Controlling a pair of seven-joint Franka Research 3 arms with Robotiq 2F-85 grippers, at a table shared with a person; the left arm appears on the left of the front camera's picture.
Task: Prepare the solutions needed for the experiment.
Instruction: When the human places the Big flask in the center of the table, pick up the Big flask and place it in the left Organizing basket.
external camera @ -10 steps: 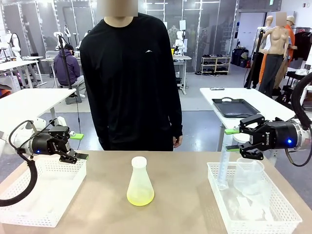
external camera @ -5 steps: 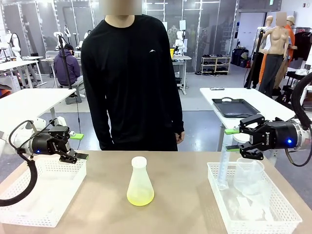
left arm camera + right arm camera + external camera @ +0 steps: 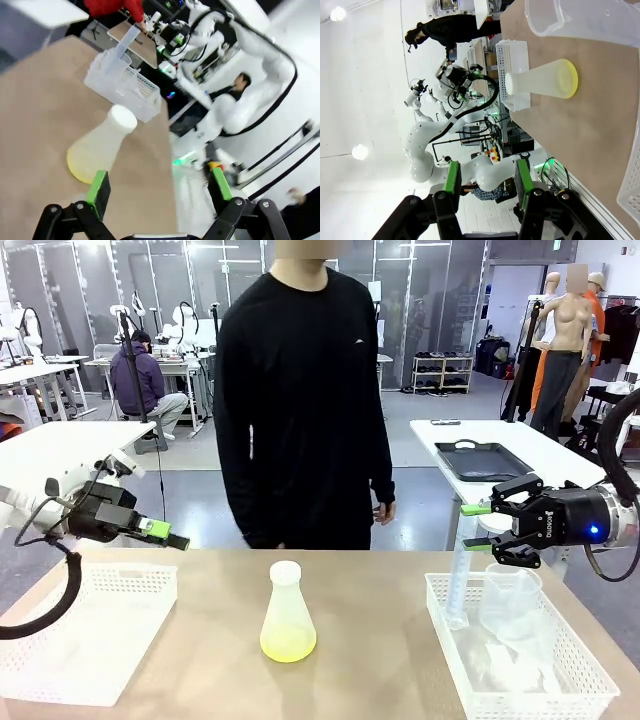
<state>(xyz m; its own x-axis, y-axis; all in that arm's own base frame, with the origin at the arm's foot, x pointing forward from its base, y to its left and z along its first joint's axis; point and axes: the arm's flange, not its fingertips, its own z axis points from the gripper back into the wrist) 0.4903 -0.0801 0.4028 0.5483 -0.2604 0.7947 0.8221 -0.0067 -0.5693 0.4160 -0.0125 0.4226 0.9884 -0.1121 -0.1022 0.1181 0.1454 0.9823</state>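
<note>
Shallow pale yellow-green solutions (image 3: 288, 643) sit in a capped flask (image 3: 287, 605) at lower centre. The left gripper (image 3: 160, 533) and right gripper (image 3: 478, 525) hover near the frame's side edges, the left's jaws wide, the right's part open. Gripping the neck, flask upright, looks wisest. The left wrist view makes that gripper's spread plain, where the front view foreshortens it.

I see a matt, smooth tan desk (image 3: 380, 640). Ahead of my left hand (image 3: 165, 534) stands a frosted, translucent plastic flask (image 3: 287, 610) holding the clear, glossy solutions (image 3: 288, 644). Below my right hand (image 3: 468, 528), a white plastic lattice basket (image 3: 530, 706) carries a clear plastic beaker (image 3: 512, 605).
</note>
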